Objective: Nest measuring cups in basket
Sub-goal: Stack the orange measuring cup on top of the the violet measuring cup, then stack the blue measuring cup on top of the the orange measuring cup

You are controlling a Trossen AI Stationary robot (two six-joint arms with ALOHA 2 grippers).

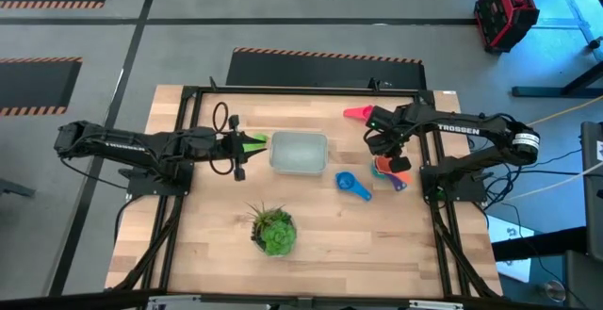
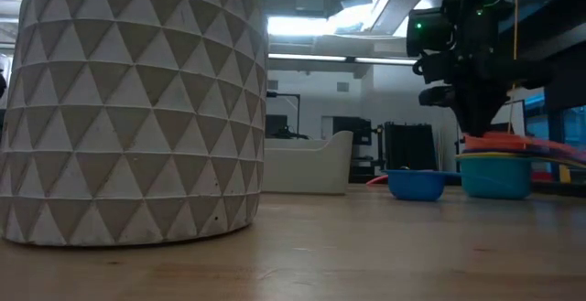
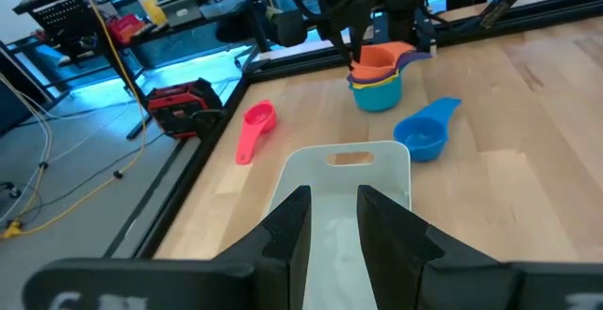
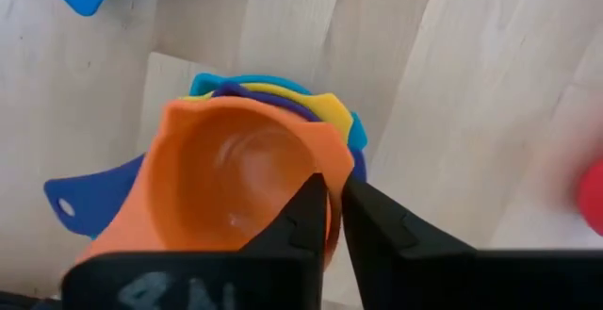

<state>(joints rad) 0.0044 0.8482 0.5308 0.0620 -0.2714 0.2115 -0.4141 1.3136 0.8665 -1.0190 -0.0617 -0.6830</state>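
Observation:
The pale basket (image 1: 300, 138) stands mid-table. A green cup (image 1: 256, 142) shows just left of it, at the tips of my left gripper (image 1: 241, 144). In the left wrist view that gripper (image 3: 333, 218) is narrowly open over the basket's near rim (image 3: 349, 152), and the green cup is hidden. On the right, orange, purple, yellow and teal cups form a stack (image 1: 388, 171) resting on the table. My right gripper (image 4: 334, 211) is shut on the orange cup (image 4: 226, 178) on top. A blue cup (image 1: 353, 185) and a pink cup (image 1: 356, 114) lie apart. My left gripper: I cannot tell whether it touches the green cup, because the fingers hide it in the wrist view. My right gripper pinches the orange cup's rim wall (image 4: 330, 192), one finger (image 4: 300, 218) inside the bowl and one outside. It comes from above, pointing down. The orange cup sits nested in the stack, whose teal bottom cup (image 2: 494, 177) stands on the table.
A leafy plant in a white patterned pot (image 1: 273, 230) stands near the table's near edge and fills the left of the low view (image 2: 133, 109). Bare wood lies between basket and stack. The table's metal frame (image 1: 433, 126) runs close behind the right arm.

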